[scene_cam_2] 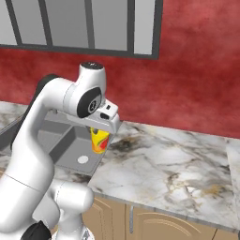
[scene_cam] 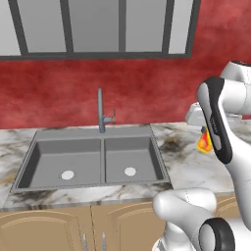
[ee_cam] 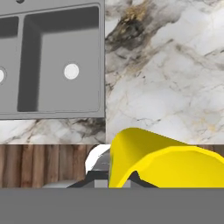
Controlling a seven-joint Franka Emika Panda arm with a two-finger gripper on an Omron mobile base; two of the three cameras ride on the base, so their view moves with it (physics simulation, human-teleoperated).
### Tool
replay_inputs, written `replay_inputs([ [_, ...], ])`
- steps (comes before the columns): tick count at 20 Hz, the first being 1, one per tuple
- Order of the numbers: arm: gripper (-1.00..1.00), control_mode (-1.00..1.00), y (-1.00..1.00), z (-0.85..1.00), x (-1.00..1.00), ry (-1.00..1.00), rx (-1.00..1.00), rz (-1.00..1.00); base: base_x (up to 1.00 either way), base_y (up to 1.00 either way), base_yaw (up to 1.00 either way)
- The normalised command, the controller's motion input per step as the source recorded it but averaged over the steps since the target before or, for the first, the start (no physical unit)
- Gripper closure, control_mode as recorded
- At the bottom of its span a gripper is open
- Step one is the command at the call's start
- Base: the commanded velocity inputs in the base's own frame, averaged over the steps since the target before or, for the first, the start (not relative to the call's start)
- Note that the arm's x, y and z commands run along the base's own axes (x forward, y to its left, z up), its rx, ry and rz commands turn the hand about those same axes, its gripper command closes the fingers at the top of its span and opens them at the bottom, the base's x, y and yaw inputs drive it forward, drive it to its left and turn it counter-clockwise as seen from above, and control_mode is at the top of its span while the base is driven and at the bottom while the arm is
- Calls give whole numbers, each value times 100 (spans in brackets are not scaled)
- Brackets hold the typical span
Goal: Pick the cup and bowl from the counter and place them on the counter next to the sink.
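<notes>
On the left, the sink [scene_cam: 93, 159] is sitting in the counter [scene_cam: 188, 166], and only the left base view is showing its faucet [scene_cam: 101, 110]. Just right of the sink, the gripper [scene_cam_2: 100, 132] is pinching the cup [scene_cam_2: 99, 141] above the counter. Up close, the hand view is showing the cup's yellow rim.

Item counts, kitchen scene

One cup [scene_cam_2: 99, 141] was counted, one sink [scene_cam: 93, 162] with two basins and two drain holes, one faucet [scene_cam: 101, 111], one counter [scene_cam_2: 164, 164]. One arm with one gripper [scene_cam_2: 100, 132] was counted. Two cabinet doors [scene_cam: 44, 230] with two handles were seen below the sink, and one window [scene_cam: 95, 27] above it.
</notes>
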Motion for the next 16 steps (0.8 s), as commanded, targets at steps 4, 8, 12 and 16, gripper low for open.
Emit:
replay_inputs([
  [4, 100, 100, 0, 0, 0, 0, 0, 0, 0, 0, 0],
  [8, 100, -100, 0, 0, 0, 0, 0, 0, 0, 0, 0],
  [12, 100, -100, 1, -3, 8, 0, 0, 0, 0, 0, 0],
  [16, 100, -100, 15, -2, 30, 0, 0, 0, 0, 0, 0],
])
